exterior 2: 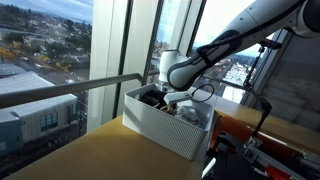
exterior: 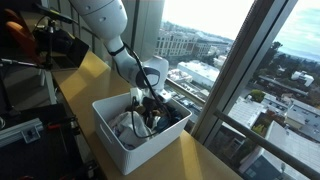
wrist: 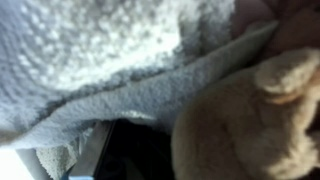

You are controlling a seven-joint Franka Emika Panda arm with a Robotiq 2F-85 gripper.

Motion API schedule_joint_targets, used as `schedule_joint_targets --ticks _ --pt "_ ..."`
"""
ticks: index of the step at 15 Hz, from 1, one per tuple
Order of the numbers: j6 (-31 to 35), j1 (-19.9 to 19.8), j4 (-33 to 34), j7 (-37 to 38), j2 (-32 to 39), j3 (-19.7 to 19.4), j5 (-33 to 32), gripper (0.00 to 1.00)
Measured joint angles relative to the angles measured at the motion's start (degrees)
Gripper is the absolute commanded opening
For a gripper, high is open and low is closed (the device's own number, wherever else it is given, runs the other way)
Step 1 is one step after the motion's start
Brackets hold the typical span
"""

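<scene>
My gripper (exterior: 146,103) reaches down into a white rectangular bin (exterior: 120,140) on a wooden counter by the window; it also shows in an exterior view (exterior 2: 163,96). Its fingers are sunk among the bin's contents and hidden. The wrist view is filled at very close range by a grey-white fleecy cloth (wrist: 110,60) and a tan plush thing (wrist: 250,120), with a dark gap (wrist: 135,155) below. The jaws do not show there. The bin (exterior 2: 165,130) holds dark and light items.
The wooden counter (exterior: 200,160) runs along tall windows with a metal rail (exterior 2: 70,92). Dark equipment and cables (exterior: 40,45) stand behind the arm. An orange-red object (exterior 2: 255,125) lies beside the bin.
</scene>
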Motion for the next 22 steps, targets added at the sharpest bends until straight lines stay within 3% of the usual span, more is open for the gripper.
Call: schedule_joint_targets --ticks 1,8,14,22 --pt "0.0 0.0 -0.5 -0.7 -0.7 0.0 0.5 0.01" --pt "0.0 1.1 -5.9 -2.3 -9.7 0.0 2.0 0.0" --pt "0.0 5.1 -10.3 -1.4 -22.5 0.6 1.7 0.0" --pt "-1.9 8.5 -12.2 2.5 -39.8 6.0 -3.7 0.0"
